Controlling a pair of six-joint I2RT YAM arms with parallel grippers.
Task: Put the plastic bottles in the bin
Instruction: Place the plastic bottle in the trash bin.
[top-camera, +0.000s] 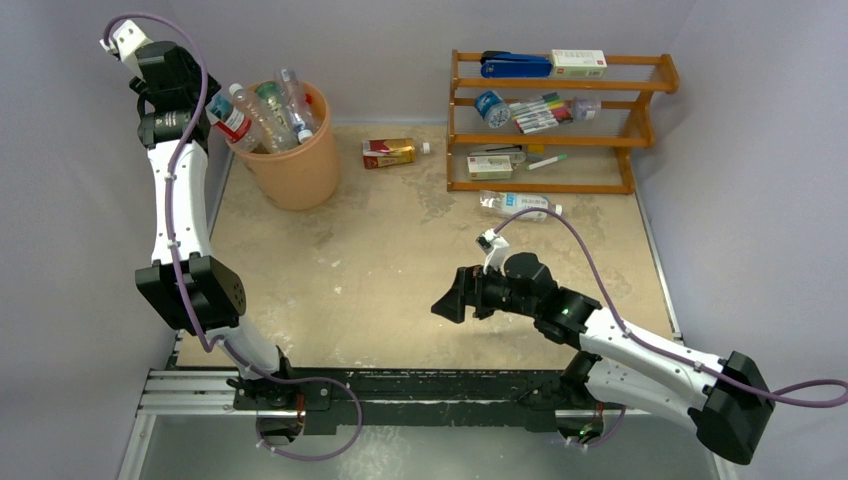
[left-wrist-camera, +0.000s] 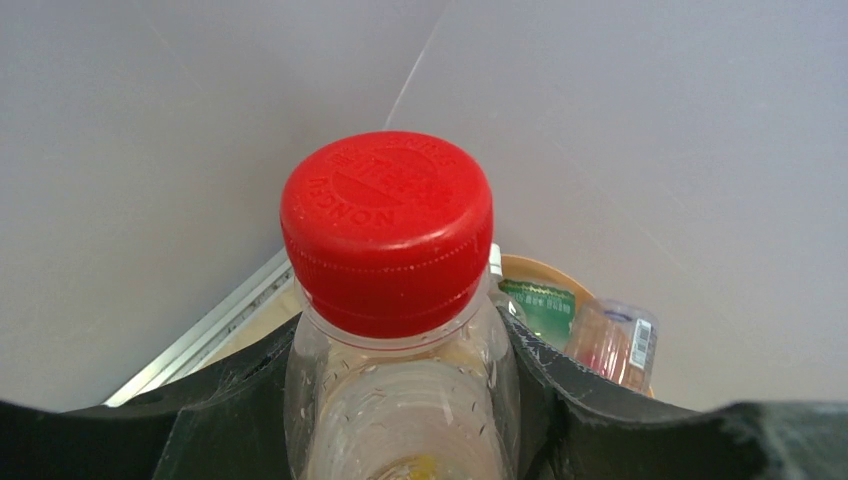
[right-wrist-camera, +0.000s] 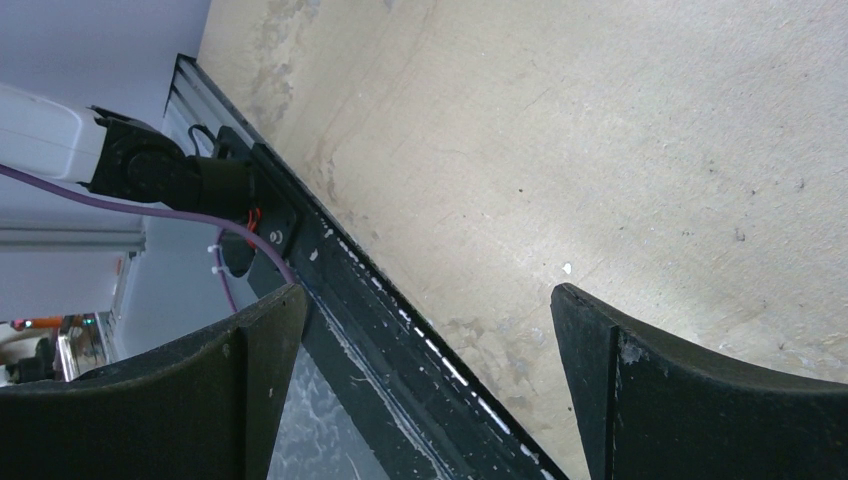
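Left wrist: red-capped bottle (left-wrist-camera: 388, 250) in tool (left-wrist-camera: 398, 395)

I see a wooden rack (top-camera: 600, 85) far right on the desk (top-camera: 400, 260) — blue stapler (top-camera: 515, 64) and white box (top-camera: 578, 62) on top, markers (top-camera: 540, 112) a shelf below.

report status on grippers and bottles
Left gripper shut on red-capped bottle at bin. Right gripper open, empty. Red-and-gold bottle, clear bottle on table. Nothing blocking.
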